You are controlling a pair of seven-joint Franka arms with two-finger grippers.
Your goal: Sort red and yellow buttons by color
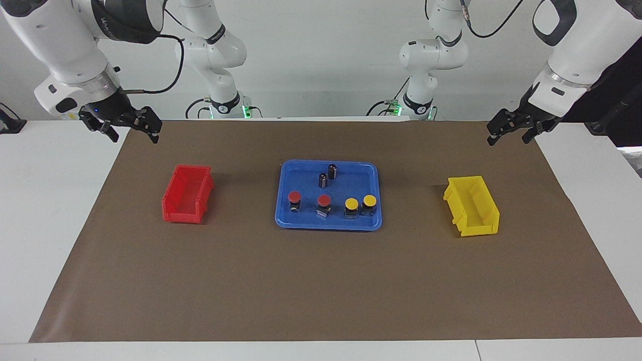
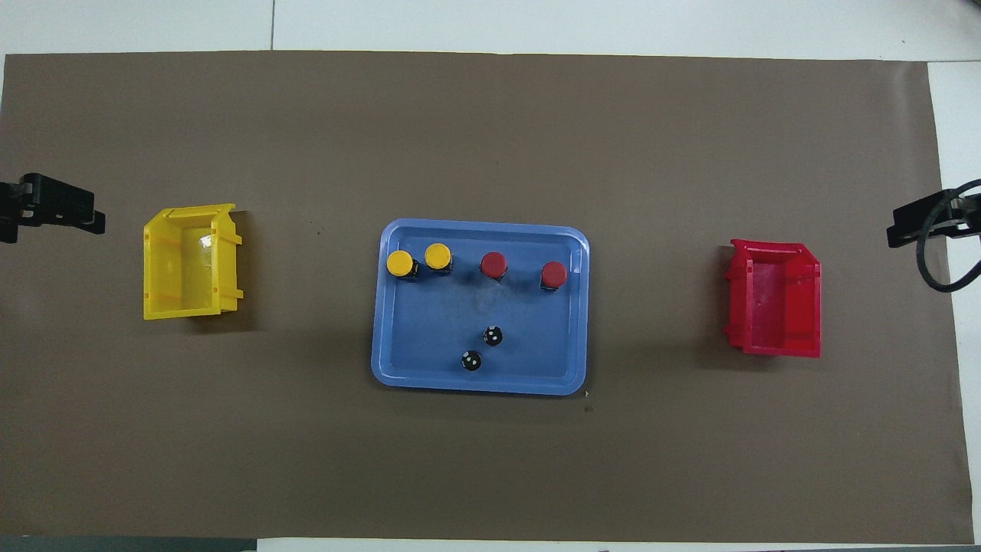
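Four push-button switches stood in a row in a blue tray (image 1: 328,224) at the middle of the counter (image 1: 321,281): two red buttons (image 1: 294,197) (image 1: 324,201) toward the right arm's end, two yellow buttons (image 1: 351,204) (image 1: 369,201) toward the left arm's end, the yellow pair just beside each other. Two dark capless cylinders (image 1: 332,171) (image 1: 323,180) stood in the same tray, nearer the robots than the row. A red bin (image 1: 187,194) sat on the brown mat toward the right arm's end, and a yellow bin (image 1: 472,205) toward the left arm's end, each well apart from the tray and showing nothing inside.

No sorting appeared done. The sensible start would be for each arm to take the colour on its own side, coming straight down over a cap and closing on the black base below it, not on the flat cap. The yellow pair leaves little room for fingers between them, so the outer one looked the easier first pick.

Both arms waited. The right hand (image 1: 120,123) hung above the mat's edge near the red bin's end, and the left hand (image 1: 519,126) above the mat's edge at the yellow bin's end. Neither held or touched anything; their fingers stood fully open.
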